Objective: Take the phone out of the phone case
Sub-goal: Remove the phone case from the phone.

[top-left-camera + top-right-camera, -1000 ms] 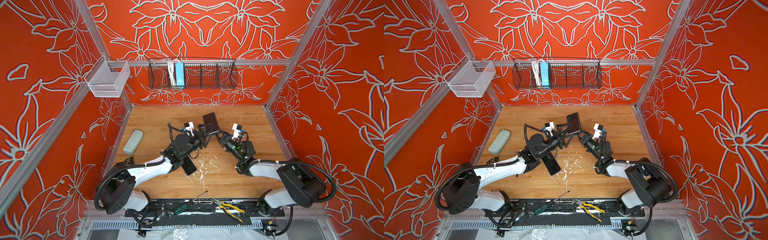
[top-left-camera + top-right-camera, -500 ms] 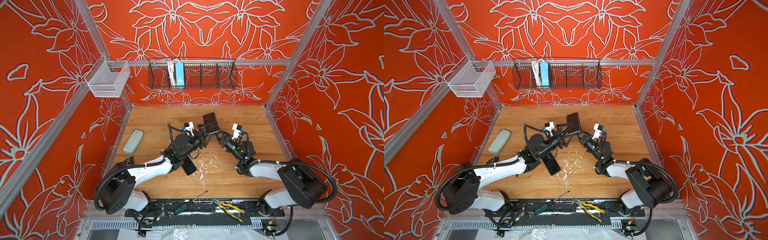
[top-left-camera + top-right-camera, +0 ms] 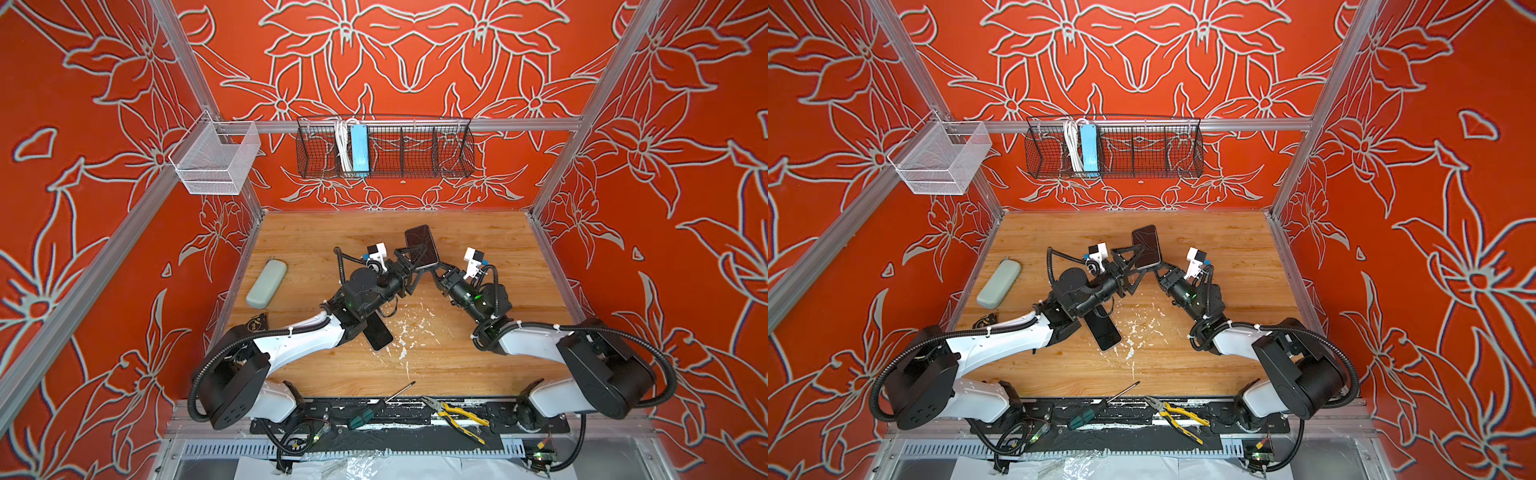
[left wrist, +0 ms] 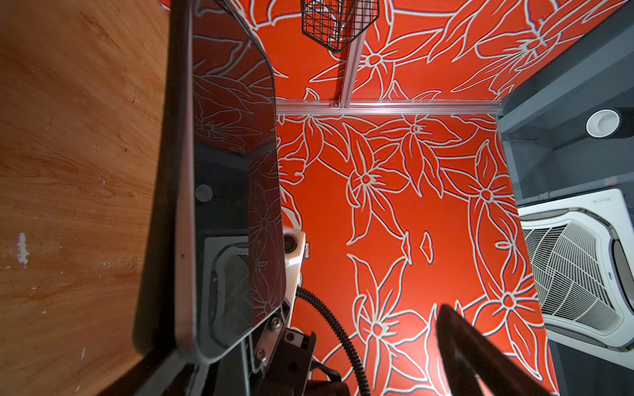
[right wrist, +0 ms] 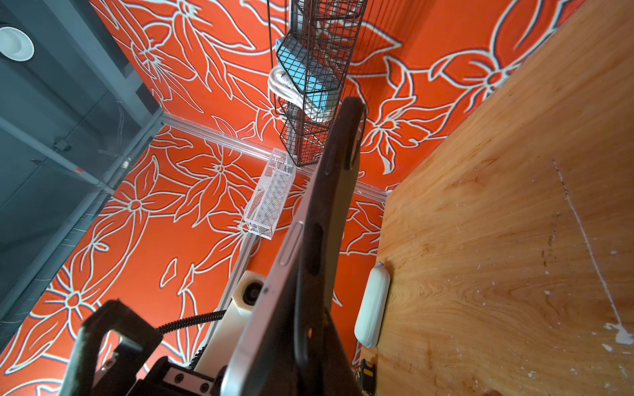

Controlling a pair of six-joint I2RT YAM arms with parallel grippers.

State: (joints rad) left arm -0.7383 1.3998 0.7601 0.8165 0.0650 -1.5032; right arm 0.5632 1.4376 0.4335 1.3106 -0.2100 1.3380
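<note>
Nothing has visibly shifted over the past second: both arms hold the same pose above the wooden table (image 3: 478, 361).

In both top views, the phone (image 3: 420, 245) (image 3: 1145, 249) is held in the air over the middle of the table, screen up and tilted. The right gripper (image 3: 436, 268) (image 3: 1160, 270) is clamped tight at its lower end, on one thin part only. The left gripper (image 3: 424, 259) (image 3: 1146, 258) has its jaws spread wide about the same end. A second dark slab (image 3: 378, 332) lies flat under the left arm, and a grey-green pouch (image 3: 266, 284) sits well apart near the wall.

From the left wrist, the glossy phone (image 4: 233, 154) shows its silver frame bare alongside the dark phone case (image 4: 157, 257). One left finger (image 4: 480, 356) stands well clear of the glass, and the other cannot be made out.

From the right wrist, the phone (image 5: 271, 301) and phone case (image 5: 334, 192) run edge-on side by side. They appear to part at the near end, though which of the two the pads actually bite is unclear.

The extraction looks to be under way but unfinished, with the phone apparently part-lifted from its shell. The next move likely calls for the left jaws to close on one of the two parts. The right grip would hold firm while the parts are drawn apart, and a slip could drop the handset.
</note>
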